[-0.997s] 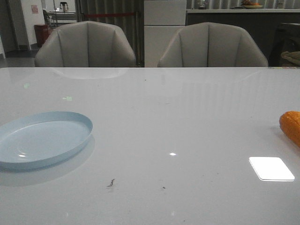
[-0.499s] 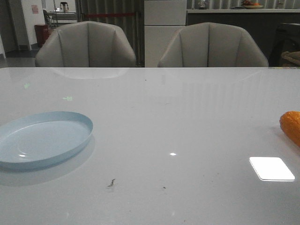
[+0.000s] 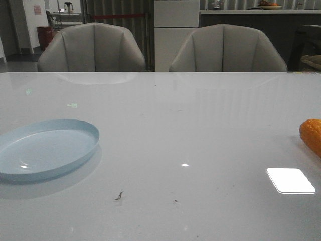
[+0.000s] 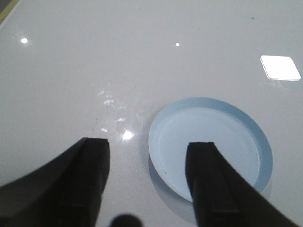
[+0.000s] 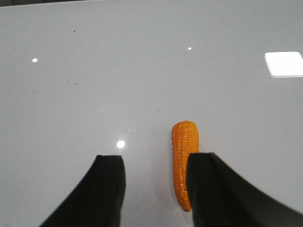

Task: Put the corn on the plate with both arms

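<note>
Nothing on the table has really moved since a second ago, honestly: plate and corn sit exactly where they were in the front view, and neither arm shows up there at all. Closest to me, my left pincer [image 4: 147, 182] hangs wide open over the tabletop [image 3: 200, 125] with nothing in it, one finger overlapping the near rim of the plate [image 4: 210, 137] in that wrist camera. My right pincer [image 5: 154, 189] is spread just as wide and empty too, and the corn [image 5: 183, 158] lies flat on the tabletop partly behind one finger [image 5: 222, 194], not between the two, so I'd say I need to shift sideways before closing. Further out, the front view puts the plate [image 3: 47, 148] at the left edge and the corn [image 3: 312, 134] cut off at the right edge, well apart, which I guess is why one arm fetches and the other waits. Only the wrist cams show the whole cob and my fingers; only the front one shows the gap between the two things, plus the chairs [image 3: 93, 47] behind.
</note>
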Motion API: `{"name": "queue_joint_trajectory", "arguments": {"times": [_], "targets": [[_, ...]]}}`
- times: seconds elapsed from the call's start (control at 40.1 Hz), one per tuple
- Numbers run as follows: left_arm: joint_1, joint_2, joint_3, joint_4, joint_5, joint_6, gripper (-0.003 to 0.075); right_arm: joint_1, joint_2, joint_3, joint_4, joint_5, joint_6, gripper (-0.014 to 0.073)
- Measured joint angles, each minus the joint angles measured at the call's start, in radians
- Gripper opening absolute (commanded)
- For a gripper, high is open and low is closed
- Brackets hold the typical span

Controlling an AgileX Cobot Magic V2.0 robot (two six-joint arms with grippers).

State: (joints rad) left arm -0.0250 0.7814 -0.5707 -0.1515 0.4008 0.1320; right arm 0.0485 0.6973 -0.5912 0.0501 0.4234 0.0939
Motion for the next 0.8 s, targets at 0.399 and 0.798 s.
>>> {"name": "queue_joint_trajectory", "arguments": {"times": [0.399, 0.798], "targets": [[0.000, 0.446, -0.276, -0.009, 0.168, 0.000, 0.0494, 0.000, 0.009, 0.000, 0.000, 0.000, 0.000, 0.0439], [0.000, 0.972, -0.641, -0.009, 0.384, 0.000, 0.0493, 0.000, 0.009, 0.000, 0.000, 0.000, 0.000, 0.0439]]}}
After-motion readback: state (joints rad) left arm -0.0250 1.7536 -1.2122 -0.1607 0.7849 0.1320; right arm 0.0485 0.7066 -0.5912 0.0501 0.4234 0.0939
